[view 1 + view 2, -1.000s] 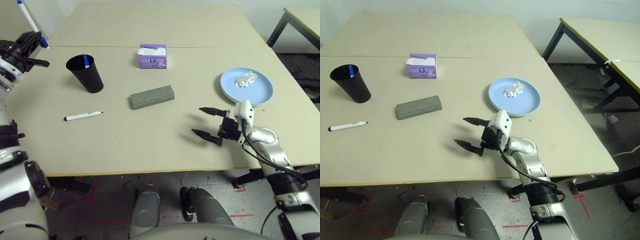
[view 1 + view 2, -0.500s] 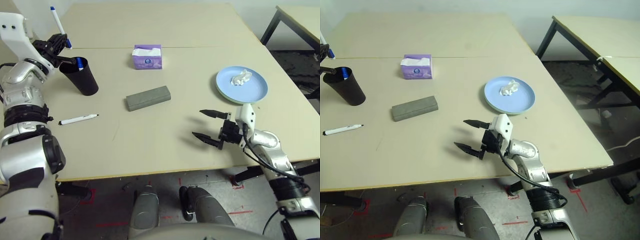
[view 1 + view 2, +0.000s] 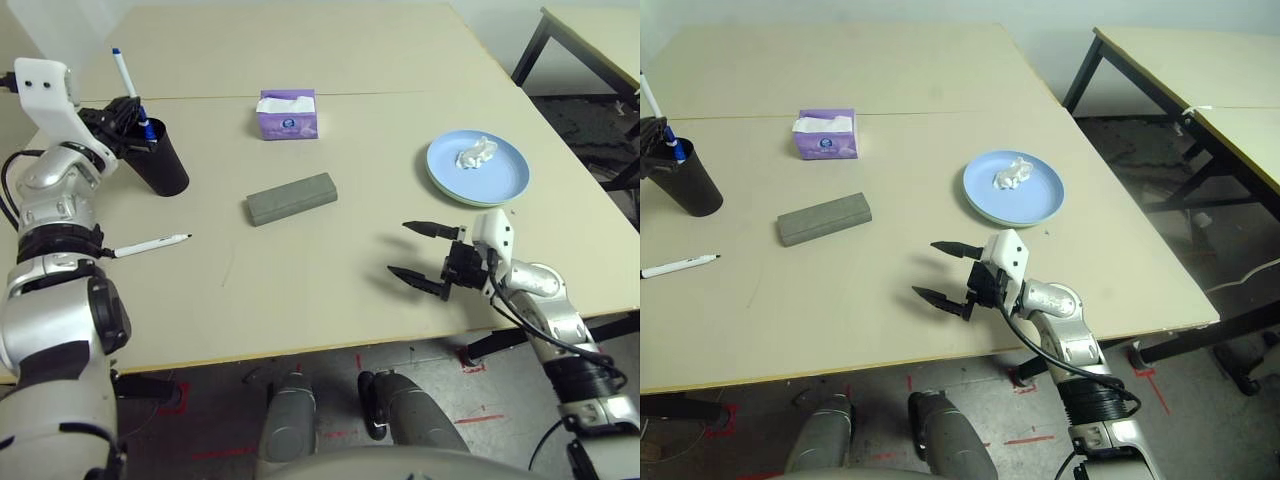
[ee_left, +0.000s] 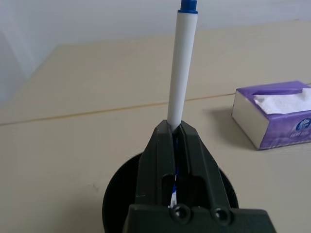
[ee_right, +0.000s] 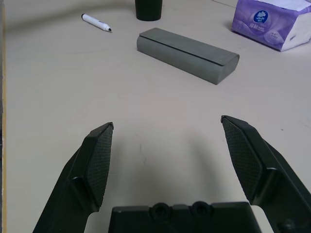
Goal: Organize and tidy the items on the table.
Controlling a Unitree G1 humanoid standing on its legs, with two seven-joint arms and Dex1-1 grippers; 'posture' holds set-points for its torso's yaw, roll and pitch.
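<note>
— Two fingers of the left gripper (image 4: 176,133) pinch a white pen (image 4: 181,63) upright, its lower end inside the mouth of the black cup (image 3: 157,158). What could go wrong?

— If the jaws let go while the pen leans on the rim, the pen may tip out, or nudge the light cup over. A blue-ended pen already in the cup could block its way.

— And the right gripper (image 3: 422,250)?

— Its jaws stand wide apart and hold nothing, low over the table (image 3: 300,290) near the front edge. The second pen (image 3: 150,245) lies loose near the left arm, so a swing could roll it off. The grey case (image 3: 291,198) and the tissue (image 3: 476,153) on the blue plate (image 3: 506,184) sit well apart from both.
</note>
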